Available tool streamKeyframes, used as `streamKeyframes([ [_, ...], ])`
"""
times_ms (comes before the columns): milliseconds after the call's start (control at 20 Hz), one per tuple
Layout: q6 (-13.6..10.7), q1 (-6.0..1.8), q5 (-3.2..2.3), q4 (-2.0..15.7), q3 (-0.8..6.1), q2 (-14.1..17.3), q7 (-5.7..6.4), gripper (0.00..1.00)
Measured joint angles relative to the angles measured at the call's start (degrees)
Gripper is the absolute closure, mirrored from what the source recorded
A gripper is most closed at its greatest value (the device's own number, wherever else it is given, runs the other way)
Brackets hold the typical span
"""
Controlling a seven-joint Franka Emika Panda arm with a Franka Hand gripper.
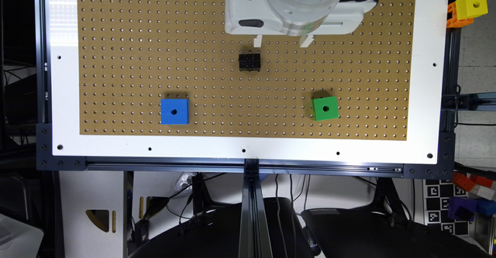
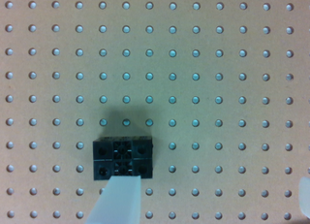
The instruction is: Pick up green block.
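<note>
**Operator:** I have the gripper high near the far edge of the pegboard, spread wide and holding nothing. In the wrist view one pale finger overlaps the small black block, and the other finger sits well apart at the frame's edge.

**Observer:** And the green block?

**Operator:** It sits flat on the board toward the exterior view's right, near the front edge, well apart from the gripper. The blue block lies on the same row toward the exterior view's left.

**Observer:** How do you expect it to handle?

**Operator:** I judge it light and rigid, a hard plastic cube that won't give under the pads. The faces look smooth, so it could slip if I pinch a corner. It sits slightly turned against the hole rows, so I would rotate the wrist and close on two opposite side faces, low and centred.

**Observer:** Any containers?

**Operator:** I see no bin or tray on the board. A yellow cube rests on an orange piece off the board's far corner on the exterior view's right.
</note>
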Motion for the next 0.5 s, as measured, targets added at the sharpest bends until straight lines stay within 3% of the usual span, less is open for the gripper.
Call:
streamKeyframes([
  [500,0.0,0.08,0.04,0.31,0.31,0.0,0.22,0.0],
])
